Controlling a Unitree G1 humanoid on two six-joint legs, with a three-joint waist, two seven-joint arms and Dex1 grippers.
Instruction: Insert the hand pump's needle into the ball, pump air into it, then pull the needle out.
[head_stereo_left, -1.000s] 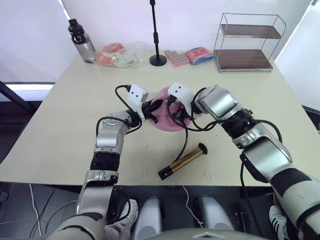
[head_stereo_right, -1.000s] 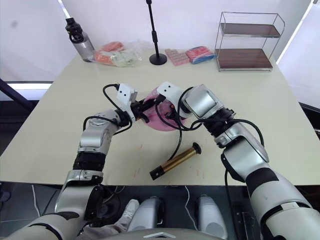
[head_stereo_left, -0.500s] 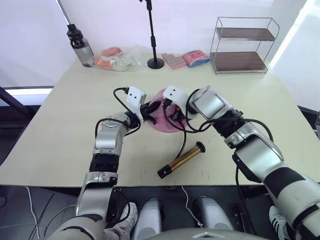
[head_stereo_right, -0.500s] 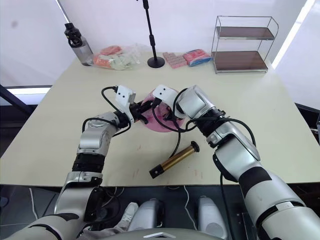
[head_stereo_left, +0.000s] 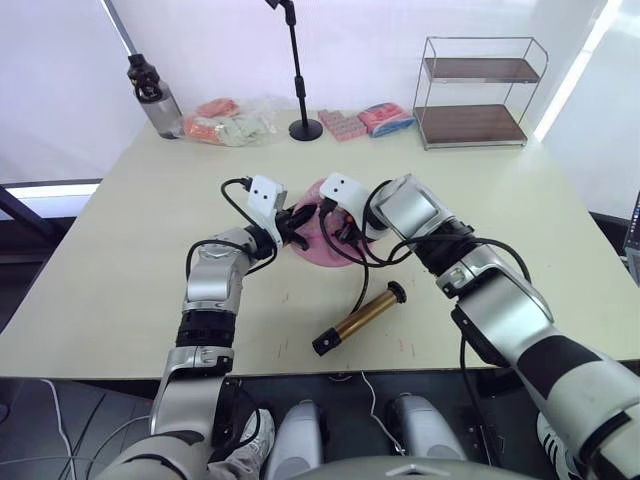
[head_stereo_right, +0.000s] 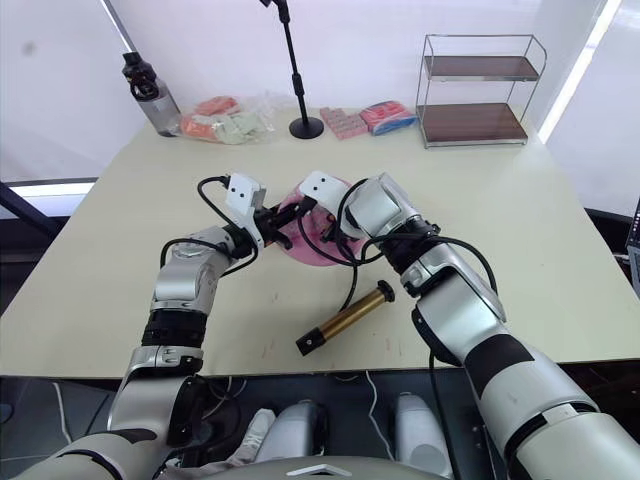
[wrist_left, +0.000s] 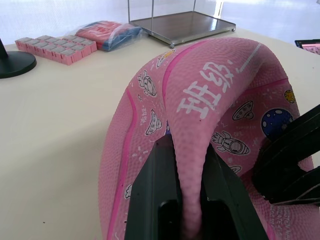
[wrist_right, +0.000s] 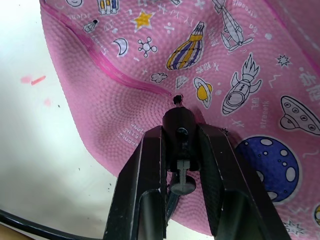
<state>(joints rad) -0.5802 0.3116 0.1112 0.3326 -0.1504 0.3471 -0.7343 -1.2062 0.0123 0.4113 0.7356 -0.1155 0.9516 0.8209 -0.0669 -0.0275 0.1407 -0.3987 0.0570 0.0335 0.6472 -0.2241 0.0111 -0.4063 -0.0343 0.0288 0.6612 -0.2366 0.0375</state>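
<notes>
Right now your pink rubber ball with cartoon prints and pale lettering lies slack and partly folded near the middle of the pale surface, between the two arms. Your left gripper has its jaws pinched on a raised fold of the ball's skin, the black fingers pressed against either side of the ridge. Your right gripper has its jaws closed on the black fitting at the end of the thin black hose, and the tiny metal needle at its tip meets the ball's skin beside a crease; you cannot tell how deep it sits. From the ball the hose loops toward the near edge to the slim hand pump with a bronze-gold barrel and black end caps, which lies flat and unheld, angled across the surface. Along the far side stand a black microphone stand, a dark water bottle, a clear bag of snacks and a wire rack with two wooden shelves.
</notes>
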